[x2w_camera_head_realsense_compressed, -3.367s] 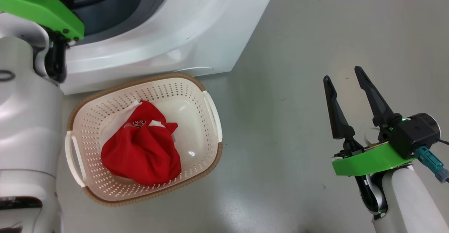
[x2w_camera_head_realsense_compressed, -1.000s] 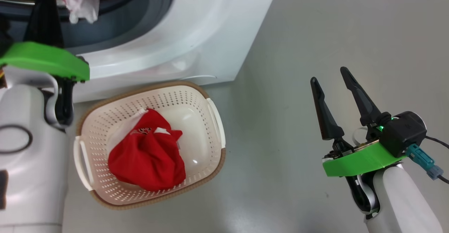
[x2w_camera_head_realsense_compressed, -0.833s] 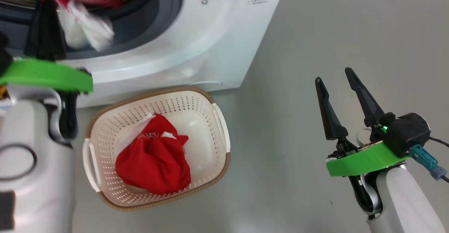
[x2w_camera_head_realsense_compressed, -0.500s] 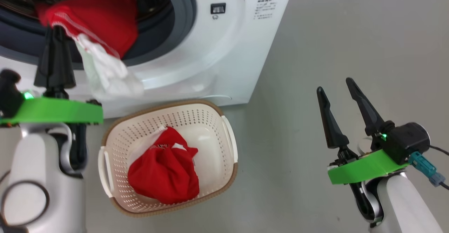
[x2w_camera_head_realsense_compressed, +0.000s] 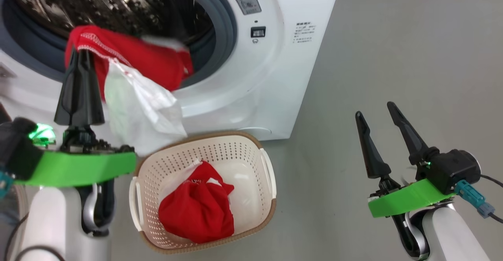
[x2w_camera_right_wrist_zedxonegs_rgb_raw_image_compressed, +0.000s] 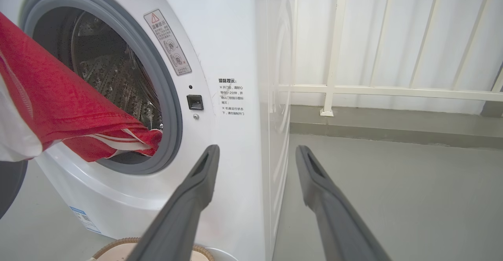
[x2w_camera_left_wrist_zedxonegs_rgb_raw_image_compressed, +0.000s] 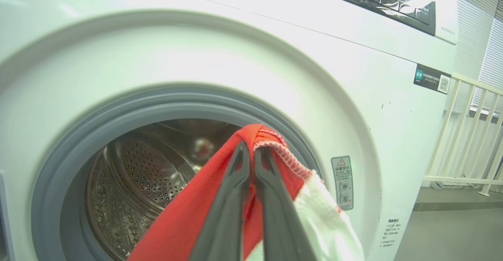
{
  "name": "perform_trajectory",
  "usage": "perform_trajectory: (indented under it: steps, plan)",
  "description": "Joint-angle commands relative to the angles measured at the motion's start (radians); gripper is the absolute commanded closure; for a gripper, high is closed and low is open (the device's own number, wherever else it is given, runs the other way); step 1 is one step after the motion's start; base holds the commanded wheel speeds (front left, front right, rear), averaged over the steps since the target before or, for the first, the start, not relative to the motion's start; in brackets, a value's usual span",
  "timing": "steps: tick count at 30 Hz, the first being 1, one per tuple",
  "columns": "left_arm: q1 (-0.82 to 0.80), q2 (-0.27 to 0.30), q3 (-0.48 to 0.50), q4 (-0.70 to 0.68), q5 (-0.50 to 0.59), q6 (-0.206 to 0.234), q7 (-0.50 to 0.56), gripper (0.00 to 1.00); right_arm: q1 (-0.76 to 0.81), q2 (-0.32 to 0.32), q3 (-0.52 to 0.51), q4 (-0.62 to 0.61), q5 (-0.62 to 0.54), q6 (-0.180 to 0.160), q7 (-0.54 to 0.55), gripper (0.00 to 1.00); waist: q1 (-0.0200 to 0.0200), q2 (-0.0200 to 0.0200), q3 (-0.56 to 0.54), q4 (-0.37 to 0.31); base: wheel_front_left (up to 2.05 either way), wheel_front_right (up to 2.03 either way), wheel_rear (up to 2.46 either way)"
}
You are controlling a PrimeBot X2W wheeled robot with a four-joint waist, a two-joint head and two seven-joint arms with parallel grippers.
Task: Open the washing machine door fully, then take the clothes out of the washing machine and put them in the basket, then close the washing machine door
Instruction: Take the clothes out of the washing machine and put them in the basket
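Observation:
The white washing machine [x2w_camera_head_realsense_compressed: 275,68] stands with its opening uncovered and the steel drum [x2w_camera_head_realsense_compressed: 118,5] in sight; its door is off to the side and I cannot make it out. My left gripper [x2w_camera_head_realsense_compressed: 80,52] [x2w_camera_left_wrist_zedxonegs_rgb_raw_image_compressed: 251,149] is shut on the edge of a red garment [x2w_camera_head_realsense_compressed: 149,62] [x2w_camera_left_wrist_zedxonegs_rgb_raw_image_compressed: 184,225] of the clothes. The garment drapes out over the grey gasket, with a white cloth part [x2w_camera_head_realsense_compressed: 137,107] hanging down. Another red garment [x2w_camera_head_realsense_compressed: 196,212] lies in the cream basket [x2w_camera_head_realsense_compressed: 177,155] on the floor below the opening. My right gripper [x2w_camera_head_realsense_compressed: 374,109] [x2w_camera_right_wrist_zedxonegs_rgb_raw_image_compressed: 256,149] is open and holds nothing, to the right of the basket.
Bare grey floor [x2w_camera_head_realsense_compressed: 393,56] spreads right of the machine. A white railing [x2w_camera_right_wrist_zedxonegs_rgb_raw_image_compressed: 334,56] runs along the wall behind the machine's right side. The basket's brown rim [x2w_camera_right_wrist_zedxonegs_rgb_raw_image_compressed: 118,250] shows just under the machine's front.
The head camera has tilted up toward the drum. My left gripper has drawn the red garment further out of the drum, and its white part hangs lower. The right gripper stays open and has risen a little.

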Motion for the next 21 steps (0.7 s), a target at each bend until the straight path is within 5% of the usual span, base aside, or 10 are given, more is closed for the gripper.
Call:
perform_trajectory:
  steps: [1, 10, 21]
  plan:
    - [0.018, 0.018, 0.015, -0.064, 0.011, -0.005, -0.005, 1.00, 0.003, -0.002, 0.018, -0.021, -0.007, 0.006, -0.006, 0.00, 0.0000, 0.0000, -0.020, 0.008, 0.00, 0.00, 0.00]
    - [0.095, 0.011, -0.050, -0.179, -0.004, 0.013, 0.011, 1.00, 0.021, -0.001, 0.024, -0.022, -0.006, 0.006, -0.006, 0.00, 0.0000, 0.0000, -0.043, 0.015, 0.00, 0.00, 0.00]
    - [0.123, 0.007, -0.113, -0.008, -0.083, 0.024, 0.004, 1.00, 0.009, -0.011, 0.021, -0.031, -0.006, 0.006, -0.006, 0.00, 0.0000, 0.0000, 0.015, 0.019, 0.00, 0.00, 0.00]
